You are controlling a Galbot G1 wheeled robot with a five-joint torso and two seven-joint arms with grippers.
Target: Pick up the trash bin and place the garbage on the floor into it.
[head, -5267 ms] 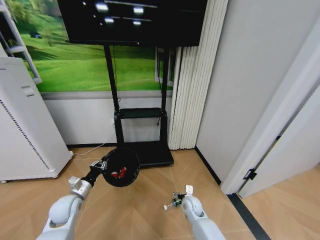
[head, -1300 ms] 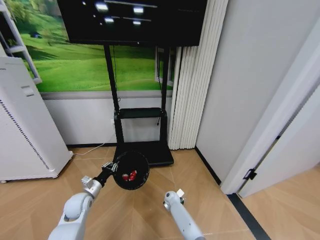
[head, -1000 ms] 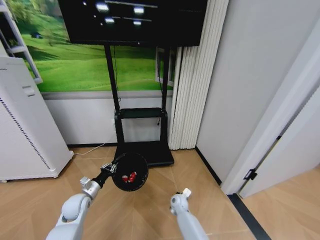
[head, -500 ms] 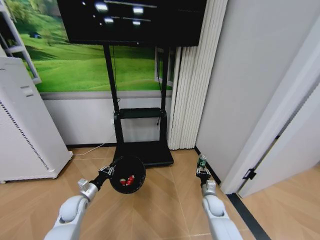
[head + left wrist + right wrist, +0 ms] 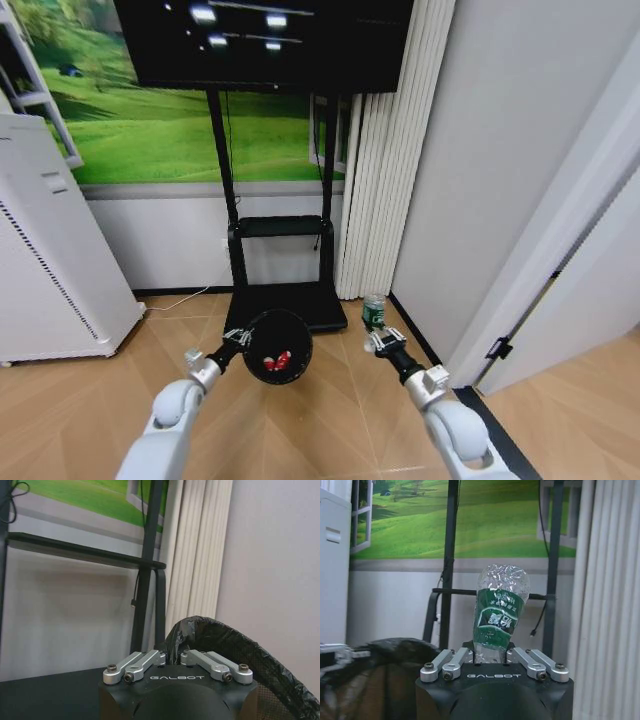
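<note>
Legibly, "GALBOT" beneath green-labelled bottle (image 5: 499, 612).

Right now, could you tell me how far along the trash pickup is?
The trash bin is already lifted, with the left gripper shut on its rim, and red-and-white litter lies inside. In hand: the right gripper holds the green-labelled bottle upside down beside the bin. Left: dropping that bottle in; no litter shows on the floor.

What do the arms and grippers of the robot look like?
Both arms have smooth, rounded, pale grey-white shells. The left gripper and right gripper have black bodies marked GALBOT in white, with silver metal finger links fixed by small dark screws.
</note>
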